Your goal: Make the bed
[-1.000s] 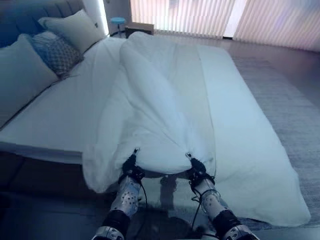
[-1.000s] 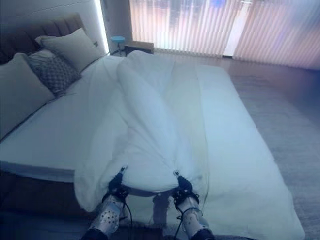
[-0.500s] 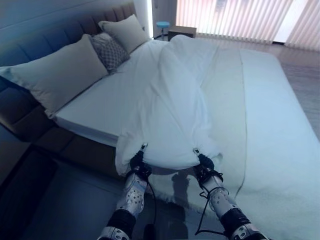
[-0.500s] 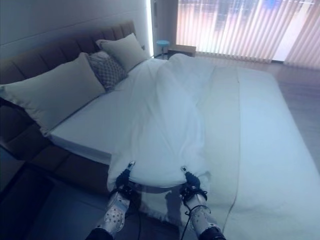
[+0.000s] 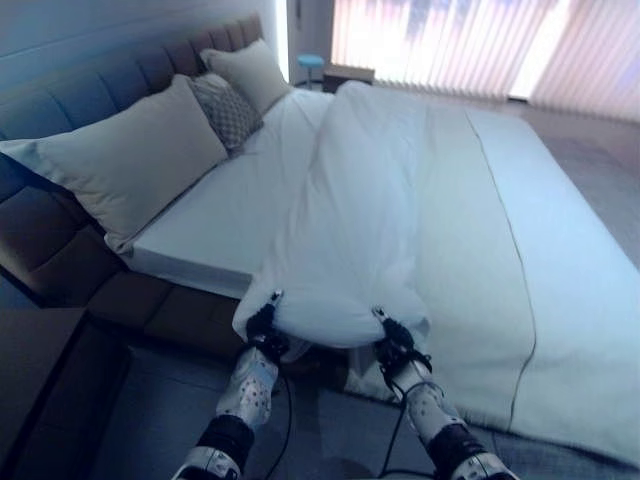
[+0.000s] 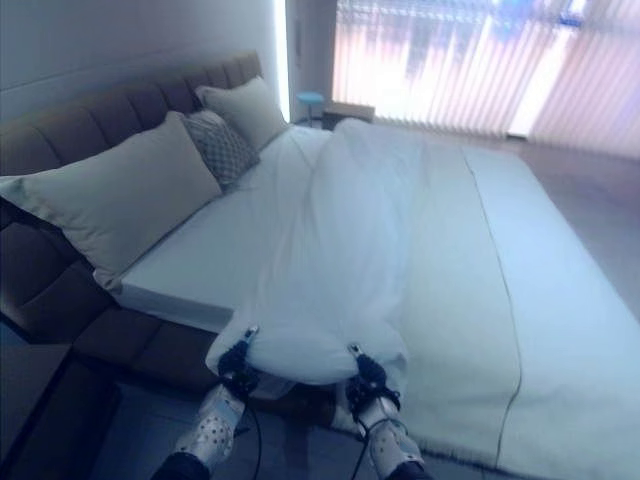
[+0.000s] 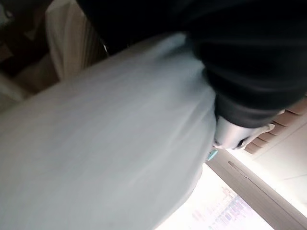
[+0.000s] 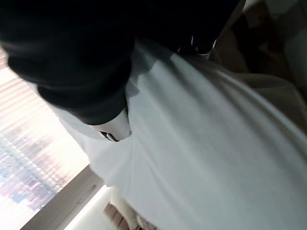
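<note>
- The duvet (image 5: pixel 370 200) lies bunched in a long white ridge down the middle of the bed (image 5: pixel 560 300), running from the far end by the window blinds (image 5: pixel 450 50) right to the near edge, where both hands have it.
- Left hand (image 5: pixel 262 325) sits at the near left corner of the bunched fold, fingers curled into the cloth and clenched on it; its wrist view shows white fabric pressed against the dark cover.
- Right hand (image 5: pixel 392 343) grips the fold just beside it, a little apart from the left, fingers closed round the duvet edge; white cloth drapes past its thumb in the wrist view.
- Between the two hands the duvet edge hangs over the side of the mattress in a rounded lip.
- To the left of the ridge, bare white sheet (image 5: pixel 225 215) shows on the mattress.
- To the right, the cover lies flat and smooth to the far side of the bed.
- Against the dark padded headboard (image 5: pixel 90 90) lean a large pale pillow (image 5: pixel 125 160), a patterned cushion (image 5: pixel 228 108) and another pale pillow (image 5: pixel 250 70) beyond it.
- A small blue stool (image 5: pixel 311 63) stands near the far corner.
</note>
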